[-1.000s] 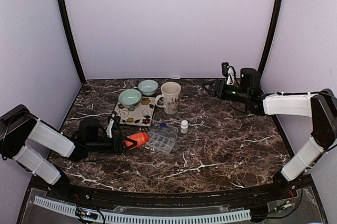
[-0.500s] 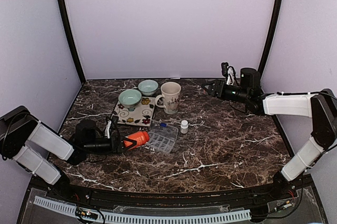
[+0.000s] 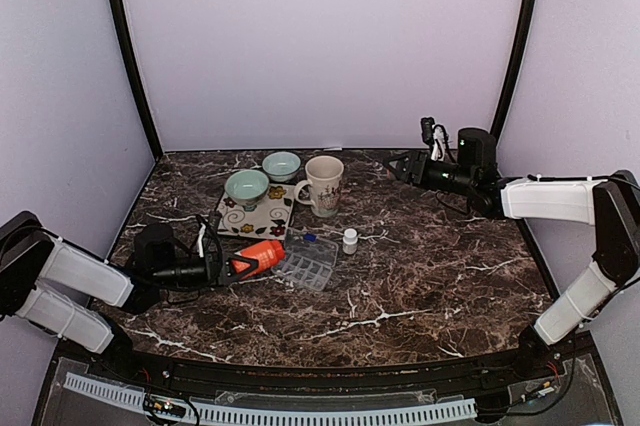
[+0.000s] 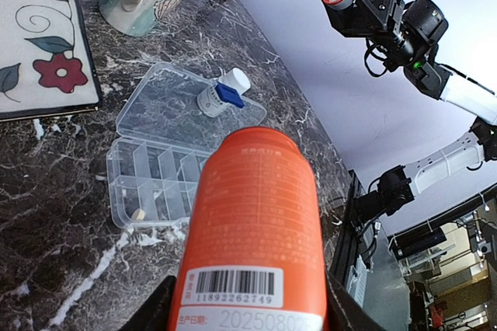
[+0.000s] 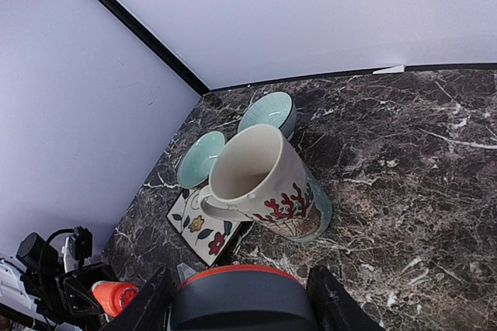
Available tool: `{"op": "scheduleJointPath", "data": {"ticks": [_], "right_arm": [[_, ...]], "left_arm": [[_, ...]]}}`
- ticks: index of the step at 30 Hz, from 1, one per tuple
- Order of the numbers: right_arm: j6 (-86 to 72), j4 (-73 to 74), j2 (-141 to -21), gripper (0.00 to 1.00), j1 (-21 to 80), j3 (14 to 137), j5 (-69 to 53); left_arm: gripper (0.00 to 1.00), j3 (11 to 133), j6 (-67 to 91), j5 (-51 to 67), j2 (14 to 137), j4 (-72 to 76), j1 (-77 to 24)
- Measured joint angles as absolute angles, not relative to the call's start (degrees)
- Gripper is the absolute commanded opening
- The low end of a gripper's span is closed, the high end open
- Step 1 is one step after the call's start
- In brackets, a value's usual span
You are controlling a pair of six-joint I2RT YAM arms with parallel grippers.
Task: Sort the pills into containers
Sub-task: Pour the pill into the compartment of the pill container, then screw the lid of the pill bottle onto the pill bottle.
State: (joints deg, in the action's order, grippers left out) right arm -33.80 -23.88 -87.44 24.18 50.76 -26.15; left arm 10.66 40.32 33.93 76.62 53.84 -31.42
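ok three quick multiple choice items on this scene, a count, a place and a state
1. Teal bowls: A one, B two, C four.
2. The clear pill box lies: A between the orange bottle and the small white bottle, B behind the bowls, C left of the orange bottle.
3. The orange bottle is: A standing upright, B lying in the pill box, C held sideways by the left gripper.
Answers: B, one on the floral tile, one behind it; A, those bottles flank it; C, fingers clamp its sides.

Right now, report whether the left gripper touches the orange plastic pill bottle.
Touching. Left wrist view: the left gripper has a black finger pressed against each side of the orange plastic pill bottle.
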Motion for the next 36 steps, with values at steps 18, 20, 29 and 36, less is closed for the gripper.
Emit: {"op": "scheduleJointPath", "data": {"ticks": [18,20,29,36], "right_arm": [[-30.7,-16.2,-85.0,0.42,26.8,52.3,-27.9],[-30.3,-15.4,-83.9,0.42,27.6,52.5,-28.1],[-29.3,-10.8,-82.9,0.42,32.0,55.2,-29.5],[-28.9,-7.9,-82.9,0.42,35.7,59.6,-32.2]], "left_arm": [[0.07,16.1,42.8,38.4,75.0,54.3,-31.4],[0.07,17.6,42.9,39.2,75.0,54.2,-31.4],[0.07,22.1,43.2,43.8,75.7,52.6,-31.4],[0.07,24.4,44.2,45.8,75.5,51.2,-31.4]]}}
